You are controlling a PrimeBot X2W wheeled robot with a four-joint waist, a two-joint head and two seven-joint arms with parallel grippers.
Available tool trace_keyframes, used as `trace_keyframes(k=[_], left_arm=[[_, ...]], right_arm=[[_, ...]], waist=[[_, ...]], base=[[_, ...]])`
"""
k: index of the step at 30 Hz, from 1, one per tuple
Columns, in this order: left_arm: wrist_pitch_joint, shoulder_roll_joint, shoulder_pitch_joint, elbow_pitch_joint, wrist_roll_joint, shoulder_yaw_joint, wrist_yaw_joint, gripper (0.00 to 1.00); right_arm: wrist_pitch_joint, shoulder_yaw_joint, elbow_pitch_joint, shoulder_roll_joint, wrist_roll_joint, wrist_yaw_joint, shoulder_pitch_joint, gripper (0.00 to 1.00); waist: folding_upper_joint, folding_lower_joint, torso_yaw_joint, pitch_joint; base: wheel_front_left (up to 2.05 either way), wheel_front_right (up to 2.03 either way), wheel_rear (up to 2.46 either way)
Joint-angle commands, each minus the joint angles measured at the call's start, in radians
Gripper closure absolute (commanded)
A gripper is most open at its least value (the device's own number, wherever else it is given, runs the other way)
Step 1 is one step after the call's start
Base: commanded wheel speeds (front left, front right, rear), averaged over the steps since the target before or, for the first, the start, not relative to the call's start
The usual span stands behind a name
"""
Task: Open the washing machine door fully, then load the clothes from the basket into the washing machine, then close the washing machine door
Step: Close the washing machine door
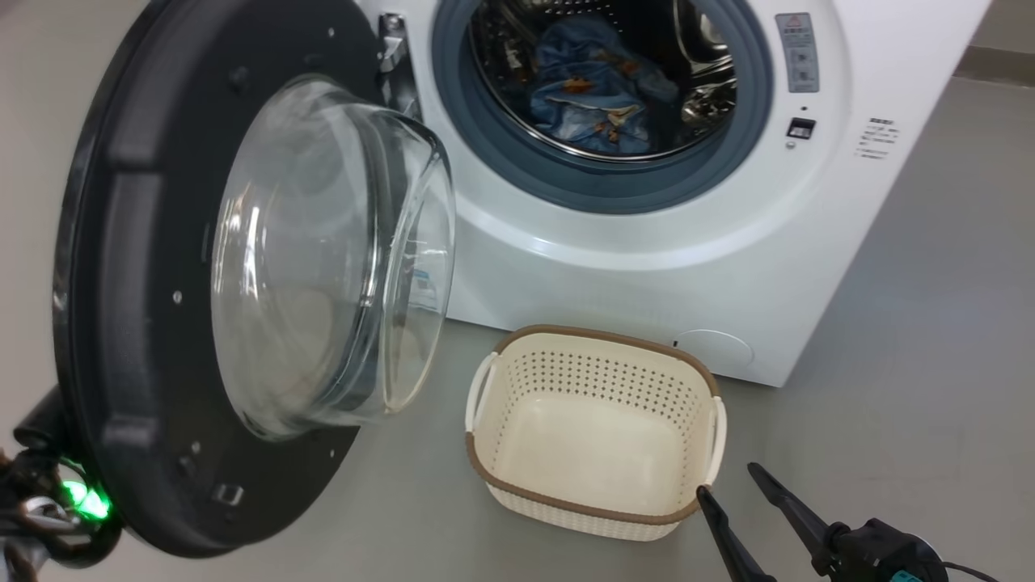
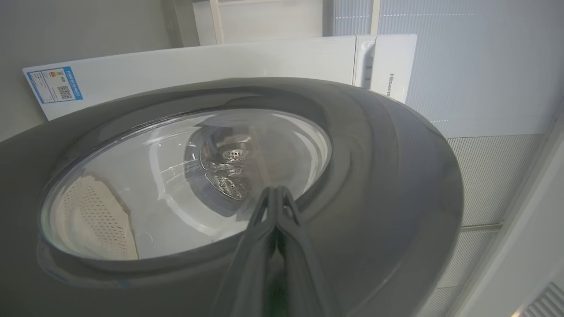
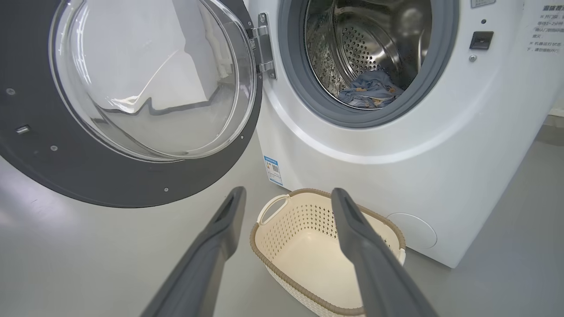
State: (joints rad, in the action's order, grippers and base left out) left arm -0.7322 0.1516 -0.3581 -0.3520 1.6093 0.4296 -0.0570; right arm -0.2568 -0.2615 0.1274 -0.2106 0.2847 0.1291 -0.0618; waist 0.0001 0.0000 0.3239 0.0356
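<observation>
loading done, door left to close

the washing machine door (image 1: 137, 323) stands swung wide on its hinge at the left of the washing machine (image 1: 647, 267), with its inner rim and bulging glass bowl facing the head camera. the clothes (image 1: 594, 89) lie as a blue heap low in the steel drum (image 1: 703, 97), behind the grey gasket (image 1: 501, 153). nothing visibly hangs over the gasket lip. the basket (image 1: 602, 376) sits empty on the floor (image 1: 889, 323) just in front of the machine. so the opening and the loading look finished, and closing the door is what remains.

the left gripper (image 2: 275, 193) is on the far, glossy side of the door, near its lower outer edge, away from the hinge. its two fingers are pressed together with nothing between them. in the left wrist view their joined tip points at the door's outer face, right at the rim of the glass window. i cannot tell whether it touches the door or stops just short. that placement suits a push to swing the door shut.

the right gripper (image 1: 727, 478) hangs low beside the basket's near right corner, fingers spread wide and empty. it is well apart from the door, and in the right wrist view it faces the basket and the drum opening.
</observation>
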Motion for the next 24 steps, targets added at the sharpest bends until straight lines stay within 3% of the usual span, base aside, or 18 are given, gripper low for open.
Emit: trace_keyframes(k=[1,11,24], left_arm=[[-0.021,0.012,0.005,0.067,0.021,0.01,0.008,1.0],[0.002,-0.084,0.115,0.305,0.026,-0.067,0.05,1.0],[0.108,-0.101,0.159,0.432,0.087,-0.253,0.067,1.0]], right_arm=[[-0.005,-0.011,-0.024,-0.003,-0.005,0.002,0.004,0.0],[-0.005,-0.006,-0.026,0.008,-0.008,0.002,-0.005,0.0],[-0.005,-0.002,-0.023,0.02,-0.006,0.002,-0.005,0.0]], waist=[[-0.0001,0.0,-0.02,-0.004],[-0.0001,0.0,-0.067,-0.005],[-0.0001,0.0,-0.152,-0.012]], base=[[0.0,0.0,0.0],[0.0,0.0,0.0],[0.0,0.0,0.0]])
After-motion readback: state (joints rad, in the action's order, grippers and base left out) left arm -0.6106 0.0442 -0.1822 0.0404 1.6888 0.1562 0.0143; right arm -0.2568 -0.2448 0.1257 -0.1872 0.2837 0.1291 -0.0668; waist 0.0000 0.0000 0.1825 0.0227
